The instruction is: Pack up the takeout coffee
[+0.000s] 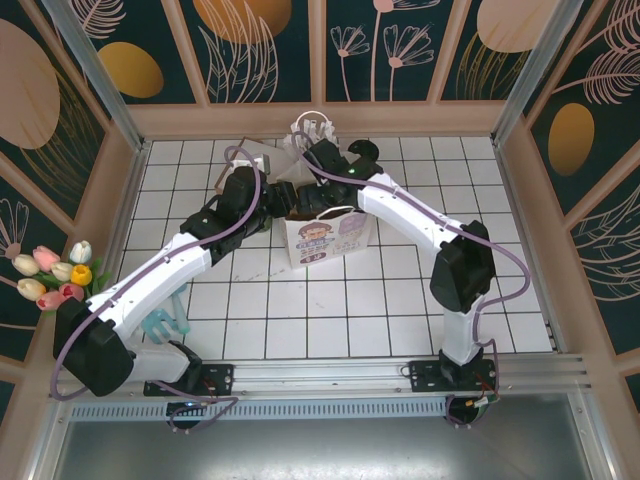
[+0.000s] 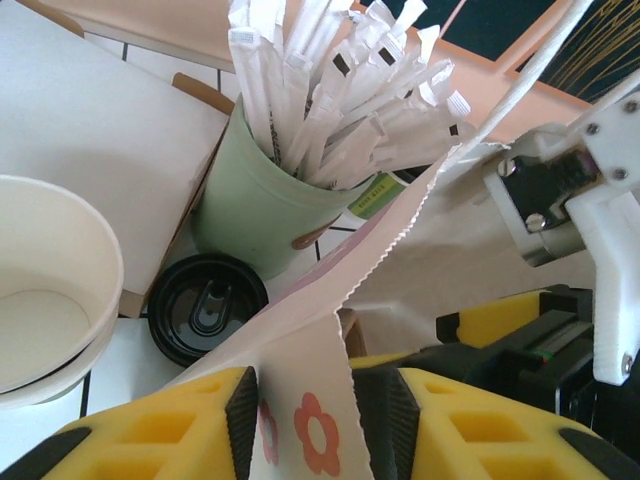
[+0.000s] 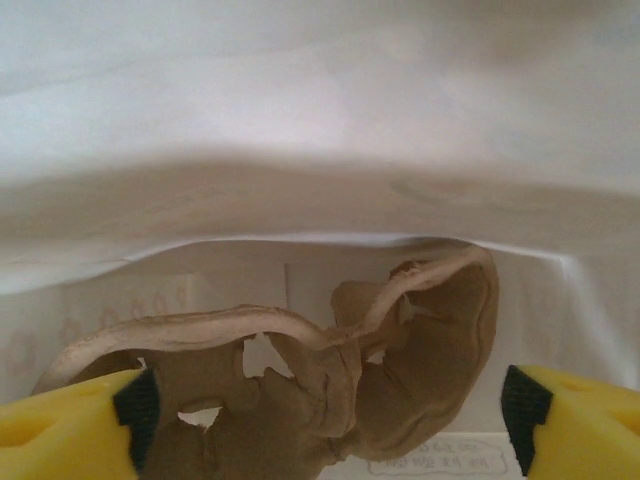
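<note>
Toward the far middle of the counter (image 1: 300,310), bag-opening is in hand: the left pincer (image 2: 305,400) straddles the rim of the paper bag (image 1: 330,240), clamped or not I cannot tell, the right pincer (image 3: 330,400) gapes empty inside, and the takeout coffee (image 2: 208,305), just outside beside the stick-filled cup (image 2: 265,205), likely needs grasping next.

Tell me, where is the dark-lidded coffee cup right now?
In the left wrist view, the takeout coffee stands behind the pale green cup, to its right, just outside the paper bag.
</note>
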